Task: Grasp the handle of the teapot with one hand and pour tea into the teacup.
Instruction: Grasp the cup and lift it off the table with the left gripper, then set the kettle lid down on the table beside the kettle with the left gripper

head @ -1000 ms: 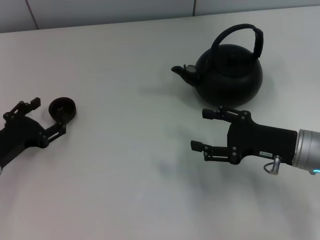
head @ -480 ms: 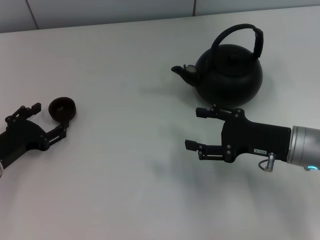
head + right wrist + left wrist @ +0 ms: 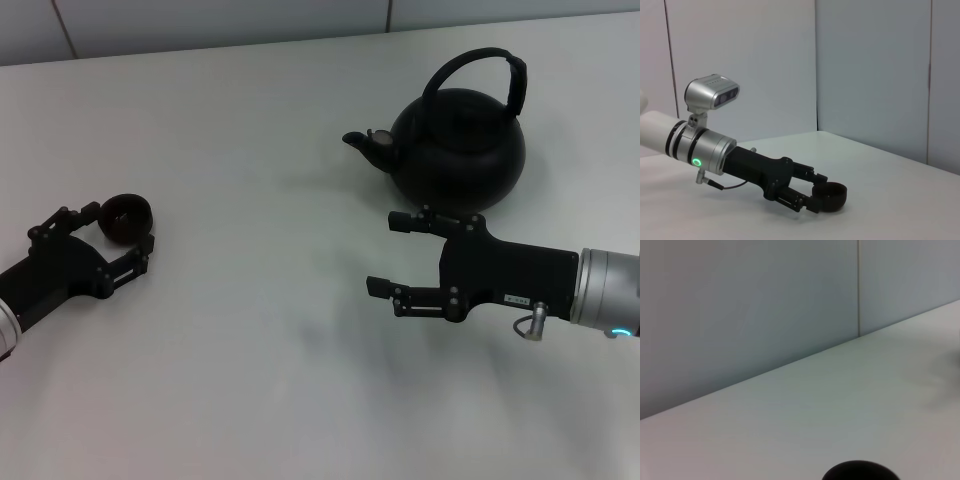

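The large round black teapot (image 3: 460,145) stands at the back right of the table, spout to the left. Its arched handle (image 3: 470,62) stands upright, ribbed sleeve on the right side. The small black teacup (image 3: 125,217) sits at the left and also shows in the right wrist view (image 3: 832,192) and the left wrist view (image 3: 860,473). My left gripper (image 3: 120,233) is open, with the teacup between its fingers. It also shows in the right wrist view (image 3: 820,196). My right gripper (image 3: 384,252) is open and empty, just in front of the teapot, pointing left.
The white table (image 3: 260,150) runs back to a pale panelled wall (image 3: 200,20). Nothing else stands on it between the teacup and the teapot.
My left gripper has moved forward to the right, and the teacup now lies between its fingers. My right gripper has shifted a little to the left. The teapot has not moved.
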{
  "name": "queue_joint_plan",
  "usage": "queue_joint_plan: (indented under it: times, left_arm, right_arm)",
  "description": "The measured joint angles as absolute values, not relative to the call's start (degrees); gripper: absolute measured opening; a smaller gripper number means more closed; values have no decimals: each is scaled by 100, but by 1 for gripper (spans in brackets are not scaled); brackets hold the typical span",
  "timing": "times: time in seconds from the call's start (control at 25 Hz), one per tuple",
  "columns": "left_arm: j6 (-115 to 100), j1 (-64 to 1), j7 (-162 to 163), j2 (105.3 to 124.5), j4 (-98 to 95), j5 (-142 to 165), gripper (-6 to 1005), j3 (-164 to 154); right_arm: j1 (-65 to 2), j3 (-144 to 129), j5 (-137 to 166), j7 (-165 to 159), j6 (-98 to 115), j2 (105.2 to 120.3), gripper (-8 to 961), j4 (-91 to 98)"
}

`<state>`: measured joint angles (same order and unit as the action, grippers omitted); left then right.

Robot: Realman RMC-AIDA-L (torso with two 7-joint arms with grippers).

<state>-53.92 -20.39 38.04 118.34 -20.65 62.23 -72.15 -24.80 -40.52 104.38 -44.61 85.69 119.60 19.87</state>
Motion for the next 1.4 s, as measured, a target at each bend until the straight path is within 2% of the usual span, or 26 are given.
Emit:
queue_joint_plan:
  times: [0.24, 0.64, 1.04, 1.4]
  left_arm:
    - [-5384, -2096, 3836, 11830, -2075, 6223, 713, -7227]
    - [-5882, -2188, 3909, 11860, -2142, 6222, 659, -7448]
    - [-5911, -2575, 3990, 11919, -2087, 6177, 660, -8156]
    - [-5647, -2623, 4037, 11918, -2059, 6173, 662, -8334]
  right_arm:
    - [-2495, -4051, 10427, -4457, 8555, 11962, 839, 1932]
    - [-2496, -4051, 10423, -4447, 8551, 11971, 839, 1864]
    - [-2562, -4052, 10423, -4447, 8551, 11971, 838, 1830]
    - [-2645, -4052, 10423, -4441, 8552, 11974, 838, 1776]
